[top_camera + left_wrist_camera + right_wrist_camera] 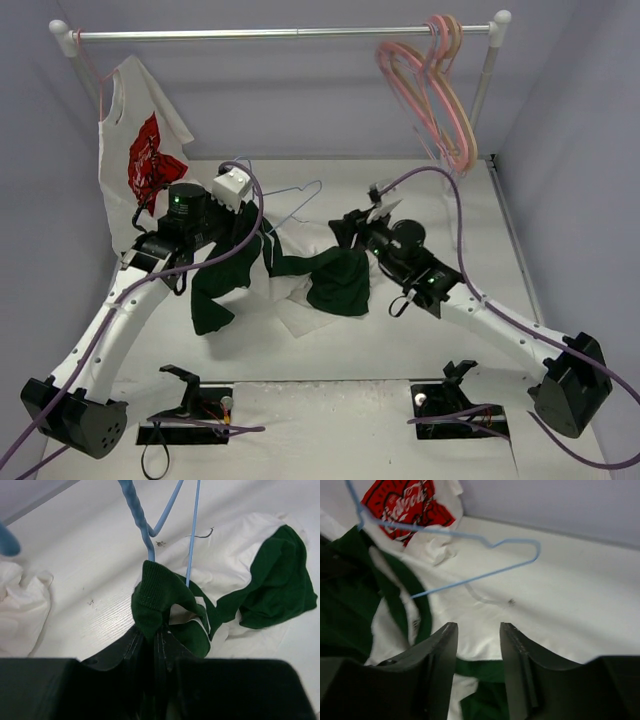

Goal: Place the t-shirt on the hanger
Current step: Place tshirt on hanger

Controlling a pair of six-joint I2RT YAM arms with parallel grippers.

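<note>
On the white table (340,355), between grey walls (300,100), the left gripper (155,642) is pinching the collar of the green-sleeved white t-shirt (338,282) by the thin light-blue wire hanger (192,535). The right gripper (478,647) is closing its jaws, gripping nothing.

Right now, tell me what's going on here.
The left gripper is shut on the green collar of the t-shirt, right beside the blue wire hanger, whose wire dips behind that collar. The right gripper is closing over the shirt and holds nothing. The shirt lies bunched on the table, not yet hung.
</note>
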